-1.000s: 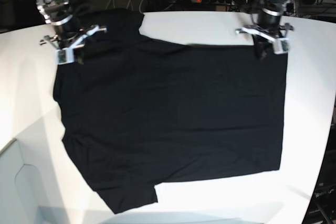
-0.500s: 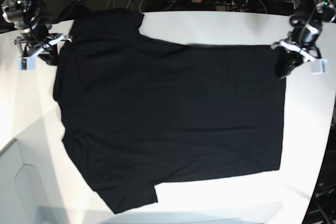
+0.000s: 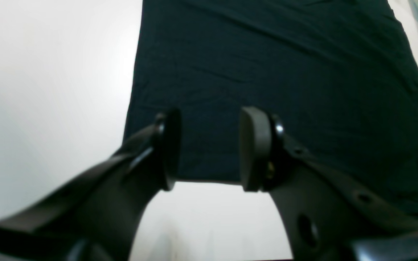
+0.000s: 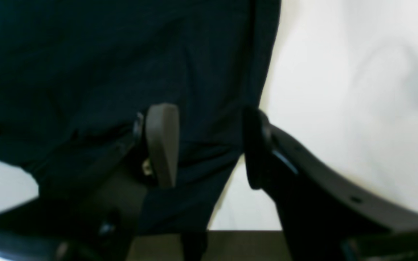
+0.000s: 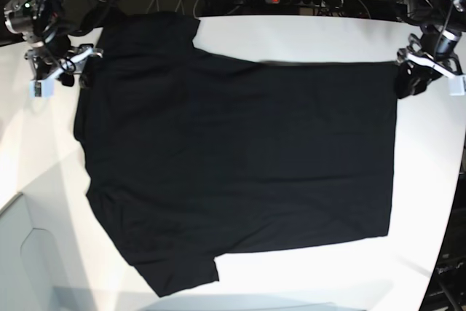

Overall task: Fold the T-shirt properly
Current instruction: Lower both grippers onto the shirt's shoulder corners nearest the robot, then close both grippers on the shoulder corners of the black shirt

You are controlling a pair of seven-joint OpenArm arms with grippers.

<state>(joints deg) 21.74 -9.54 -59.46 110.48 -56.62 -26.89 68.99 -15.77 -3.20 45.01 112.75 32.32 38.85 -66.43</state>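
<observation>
The T-shirt [image 5: 240,165] lies spread flat on the white table [image 5: 306,38] and covers most of its width, with one short sleeve near the table's far edge and the other near the front edge in the base view. The left gripper [image 3: 209,148] hangs over the corner of the shirt's straight hem; its two pads [image 3: 254,148] stand clearly apart, and only the hem and the table show in the gap between them, so nothing is held. The right gripper [image 4: 209,148] is over the far sleeve, beside its edge; its jaws stand wide apart too, with the dark cloth seen behind the gap, and they do not pinch it. Whether the fingers touch the fabric cannot be told. A pale translucent bin is at the table's front left corner in the base view.
</observation>
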